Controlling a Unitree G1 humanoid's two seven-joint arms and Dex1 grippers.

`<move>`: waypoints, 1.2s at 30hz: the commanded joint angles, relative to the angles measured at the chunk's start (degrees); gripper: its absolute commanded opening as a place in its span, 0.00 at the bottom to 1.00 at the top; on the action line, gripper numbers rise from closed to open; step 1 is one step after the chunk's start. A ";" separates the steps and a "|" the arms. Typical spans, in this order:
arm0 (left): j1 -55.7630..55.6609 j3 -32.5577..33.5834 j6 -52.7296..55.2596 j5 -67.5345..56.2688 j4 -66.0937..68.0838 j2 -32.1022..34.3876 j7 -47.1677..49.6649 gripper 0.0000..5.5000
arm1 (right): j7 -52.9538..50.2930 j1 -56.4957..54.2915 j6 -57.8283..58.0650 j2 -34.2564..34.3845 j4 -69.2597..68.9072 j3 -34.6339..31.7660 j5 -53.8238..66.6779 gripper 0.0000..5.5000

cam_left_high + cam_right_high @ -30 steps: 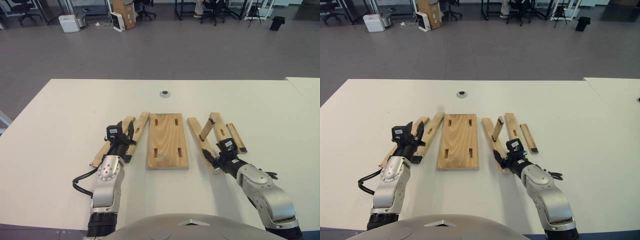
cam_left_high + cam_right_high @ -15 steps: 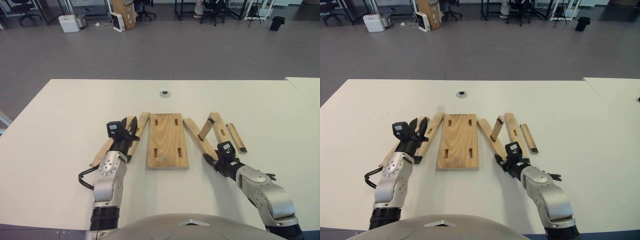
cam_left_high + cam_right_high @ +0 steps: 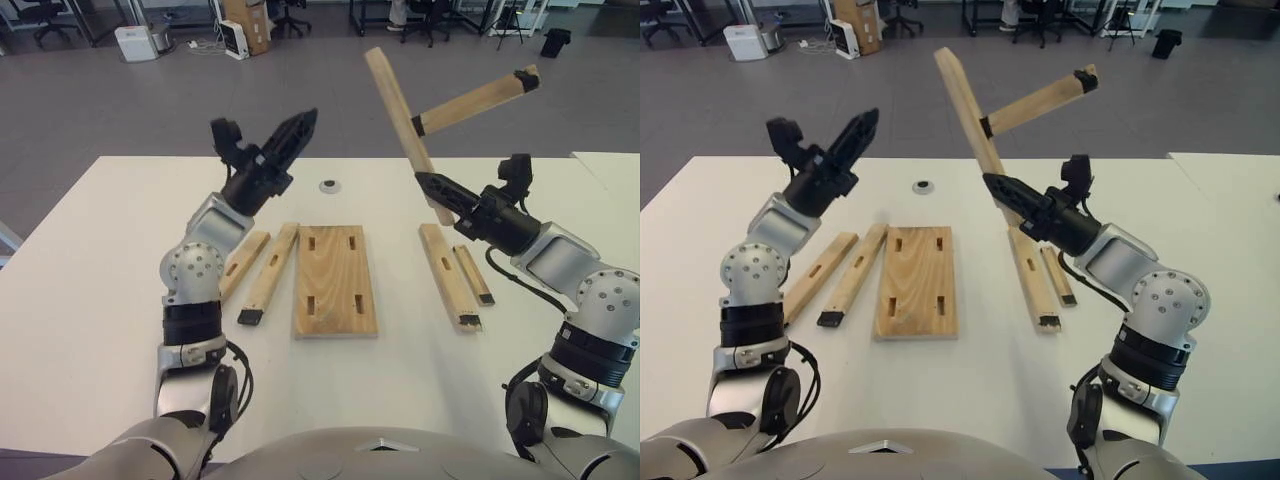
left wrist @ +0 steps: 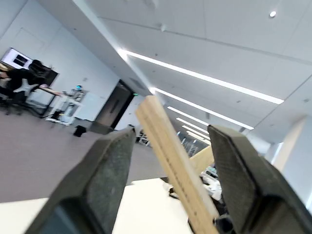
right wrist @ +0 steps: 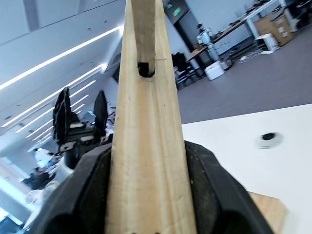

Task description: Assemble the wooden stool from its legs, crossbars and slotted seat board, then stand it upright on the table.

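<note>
At the left of the bench (image 3: pixel 110 250): two loose legs lay flat side by side, the outer leg (image 3: pixel 240 263) and the inner leg (image 3: pixel 268 272). Both were slanted, and the inner one had a dark cap at its near end and sat just beside the seat board.
Left claw (image 3: pixel 305 122): it was high in the air above those two legs. Its fingers (image 4: pixel 105 180) were spread wide with nothing between them, and it pointed across toward the right arm.
Seat board (image 3: pixel 335 280): it lay flat in the middle of the bench, its long side running away from the robot, with four slots showing on its top face.
Round plug (image 3: pixel 329 186): a small dark disc was set in the bench just beyond the far end of the board.
Right claw (image 3: pixel 430 187): it was up over the bench to the right of the board, pinching the held leg near its lower end.
Held leg (image 3: pixel 395 105): it was off the bench and tilted, its top leaning to the left.
Fitted crossbar (image 3: pixel 475 98): it sat in a slot partway up the held leg and jutted up to the right, dark-capped at its free end.
Right of the board: a third leg (image 3: pixel 447 275) lay flat, with a short crossbar (image 3: pixel 472 272) just beside it on the outer side. Whether the two touched, I could not tell.
</note>
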 commanded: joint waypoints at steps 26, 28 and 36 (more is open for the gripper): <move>-9.48 1.32 19.51 -10.95 4.81 7.17 -8.02 0.40 | -0.43 9.33 -10.47 -10.66 -5.76 13.68 14.25 0.37; -10.27 1.52 19.76 -11.29 5.49 8.09 -9.53 0.40 | -1.41 9.82 -12.58 -9.61 -5.17 14.06 11.78 0.37; -9.73 -0.94 13.19 2.01 10.40 15.75 -17.95 0.38 | -3.12 18.82 -19.93 -7.08 0.32 10.50 5.40 0.63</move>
